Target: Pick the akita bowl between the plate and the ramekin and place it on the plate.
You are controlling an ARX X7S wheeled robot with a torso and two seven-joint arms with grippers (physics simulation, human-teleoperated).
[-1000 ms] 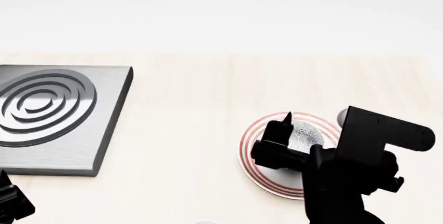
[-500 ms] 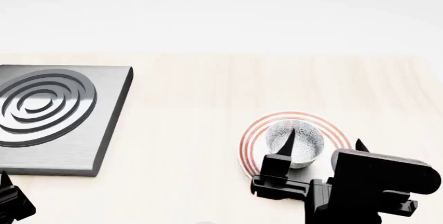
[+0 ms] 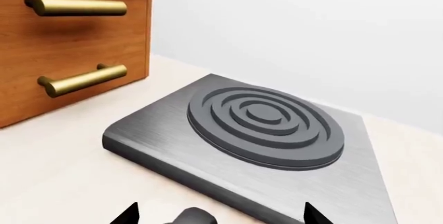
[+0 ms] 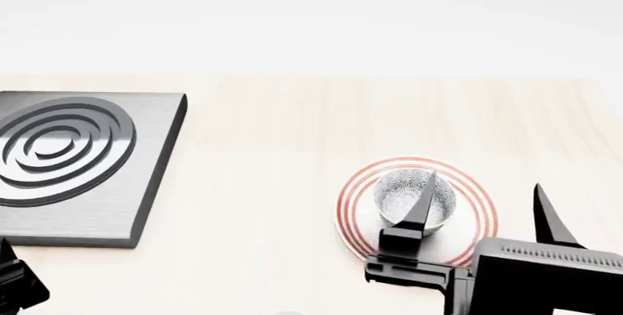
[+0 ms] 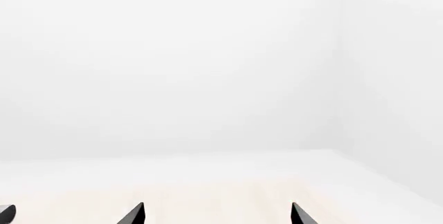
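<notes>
Both end effectors spread wide, empty; right end effector (image 4: 482,209) beside akita bowl (image 4: 413,197) on plate (image 4: 477,205).

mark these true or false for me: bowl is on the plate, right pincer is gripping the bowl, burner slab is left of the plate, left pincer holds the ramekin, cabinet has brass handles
1. The akita bowl sits on the plate. True.
2. The right pincer is gripping the bowl. False: it is open, with nothing between its fingers.
3. The burner slab lies left of the plate in the head view. True.
4. The left pincer holds the ramekin. False: it is open and empty; no ramekin is in view.
5. The wooden cabinet has brass handles. True.
</notes>
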